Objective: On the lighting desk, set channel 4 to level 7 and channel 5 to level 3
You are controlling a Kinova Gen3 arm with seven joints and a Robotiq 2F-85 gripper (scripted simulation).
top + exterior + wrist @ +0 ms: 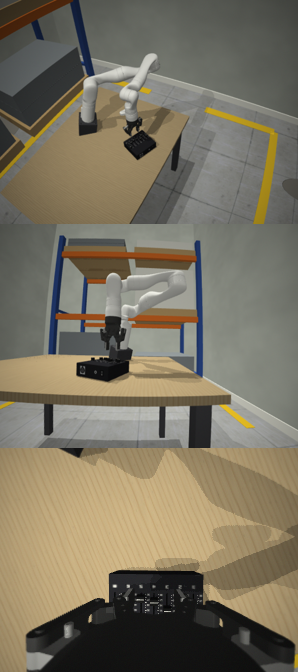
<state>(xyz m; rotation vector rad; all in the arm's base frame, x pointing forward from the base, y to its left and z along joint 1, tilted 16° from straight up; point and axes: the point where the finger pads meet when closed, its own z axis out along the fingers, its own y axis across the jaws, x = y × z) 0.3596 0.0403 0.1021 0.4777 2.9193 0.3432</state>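
The black lighting desk (142,148) (101,371) (155,579) stands on its feet on the wooden table (76,164) (152,383) (75,523), near the table's right edge. Its row of small fader caps (106,360) runs across its top; their levels are too small to read. My gripper (130,132) (111,347) (154,596) points straight down, a short way above the desk's top on the side nearer the arm's base. Its fingers stand partly apart with nothing between them and do not touch the faders.
The arm's black base block (87,126) (121,353) sits on the table behind the desk. A blue and orange shelving rack (81,33) (198,300) with a large grey box (35,76) stands beside the table. The table edge is close to the desk's right side.
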